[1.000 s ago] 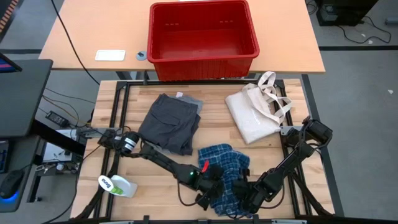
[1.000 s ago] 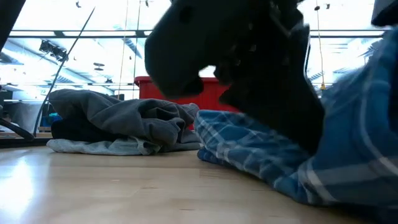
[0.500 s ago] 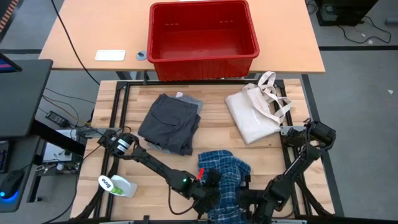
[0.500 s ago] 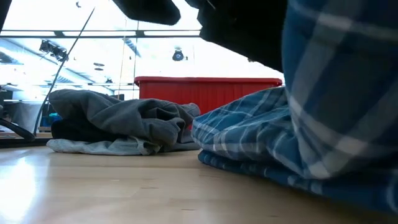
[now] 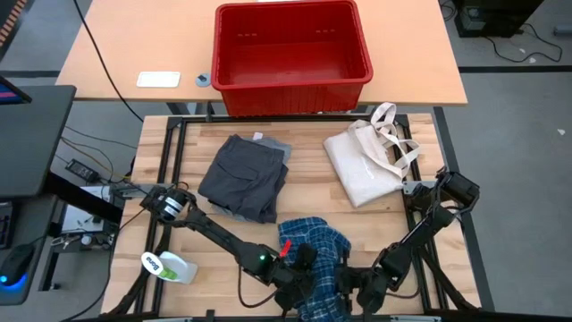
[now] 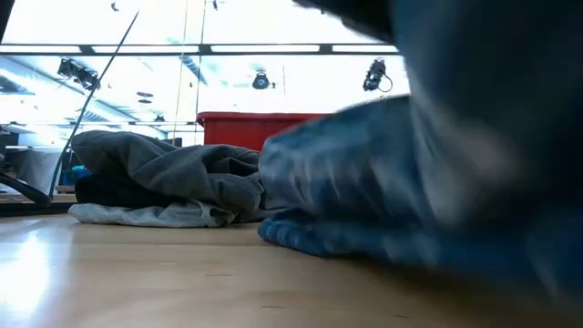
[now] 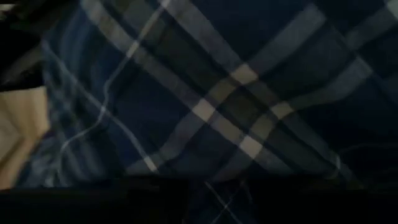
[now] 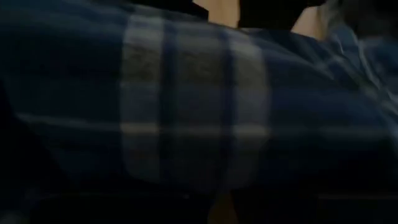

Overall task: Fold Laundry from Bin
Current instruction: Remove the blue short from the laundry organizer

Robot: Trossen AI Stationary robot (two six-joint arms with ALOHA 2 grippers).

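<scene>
Overhead, table-level, two cloth-filled wrist views

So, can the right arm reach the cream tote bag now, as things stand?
Probably yes, but not freely: the tote bag lies uncovered on the right arm's side of the table, yet the right gripper is busy at the blue plaid shirt near the front edge.

Both arms are dark, near-black assemblies of slender tubular links joined by bulkier cylindrical joint housings. The left arm (image 5: 214, 234) carries a round joint housing with a pale, silvery end cap near its base. A small green indicator light and a short red marking sit on the link close to its wrist. The right arm (image 5: 420, 234) has a blocky black joint housing at its base with a pale fitting beside it. Thin black cables run along both arms.
</scene>
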